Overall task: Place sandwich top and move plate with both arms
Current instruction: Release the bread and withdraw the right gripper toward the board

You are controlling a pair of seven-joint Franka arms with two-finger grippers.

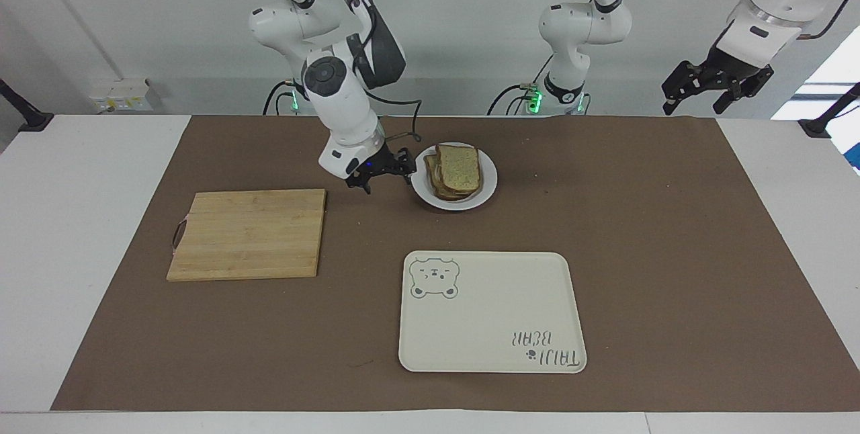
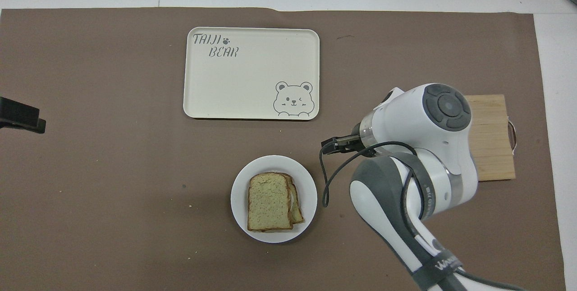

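The sandwich top lies flat on a second slice, slightly askew, on the round white plate. My right gripper hangs open and empty well above the brown mat, between the plate and the wooden cutting board, clear of the plate's rim. My left gripper waits open, raised high over the left arm's end of the table. Only a black tip of it shows in the overhead view.
A wooden cutting board lies toward the right arm's end, partly covered by the right arm in the overhead view. The cream bear tray sits farther from the robots than the plate. A brown mat covers the table.
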